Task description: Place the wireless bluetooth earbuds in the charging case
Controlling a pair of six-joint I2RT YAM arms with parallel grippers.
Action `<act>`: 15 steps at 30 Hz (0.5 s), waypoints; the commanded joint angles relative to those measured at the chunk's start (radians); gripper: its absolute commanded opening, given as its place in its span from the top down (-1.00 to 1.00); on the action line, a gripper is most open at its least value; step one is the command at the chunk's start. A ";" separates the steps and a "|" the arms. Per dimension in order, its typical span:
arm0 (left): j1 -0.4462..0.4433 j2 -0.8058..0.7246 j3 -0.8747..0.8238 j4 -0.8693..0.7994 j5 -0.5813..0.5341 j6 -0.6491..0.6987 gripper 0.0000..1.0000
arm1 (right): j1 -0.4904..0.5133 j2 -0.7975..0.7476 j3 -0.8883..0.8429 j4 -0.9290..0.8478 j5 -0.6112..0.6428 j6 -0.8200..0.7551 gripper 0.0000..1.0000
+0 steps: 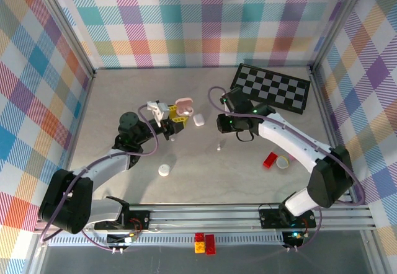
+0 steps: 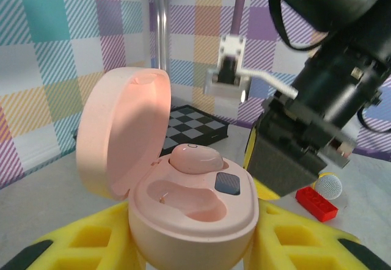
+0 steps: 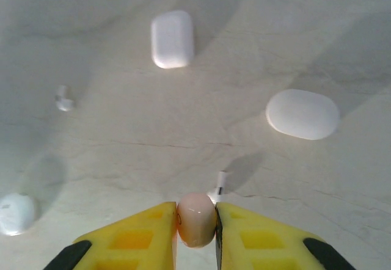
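The left claw [image 2: 194, 248] is clamped round the base of the pink charging case [image 2: 195, 212], which looks to be held up off the table [image 1: 124, 100] with its lid [image 2: 122, 129] swung right back; inside, one pink earbud [image 2: 190, 158] sits snug in the far well, and the near well [image 2: 180, 195] beside it is bare; so by my reckoning this case is half filled.

The right claw [image 3: 197, 216] is pinched shut on the other pink earbud [image 3: 197, 222], hanging above the table with a loose white earbud [image 3: 218, 184] lying just past its tips; seen from above, that claw stands a little to the right of the raised case, near it but not over the opening.

What is left for this pair, as I judge it: carry the held bud across, line it up over the bare well, seat it and let go; closing the lid would likely follow.

Beyond that there looks to be more to do; another white earbud [image 3: 63, 99] lies loose on the table, well apart from the first; a closed white case [image 3: 173, 38] and an oval white case [image 3: 302, 113] rest shut nearby, and I cannot tell what, if anything, is inside them.
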State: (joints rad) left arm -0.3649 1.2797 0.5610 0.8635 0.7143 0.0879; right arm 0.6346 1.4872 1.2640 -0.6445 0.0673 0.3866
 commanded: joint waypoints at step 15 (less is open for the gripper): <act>-0.138 0.121 0.147 -0.024 -0.085 0.125 0.23 | -0.080 -0.146 0.027 0.162 -0.471 0.135 0.54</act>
State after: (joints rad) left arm -0.4843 1.3899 0.6636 0.8337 0.6445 0.1749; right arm 0.5571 1.3472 1.2625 -0.5274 -0.3168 0.4984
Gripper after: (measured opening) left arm 0.385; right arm 0.228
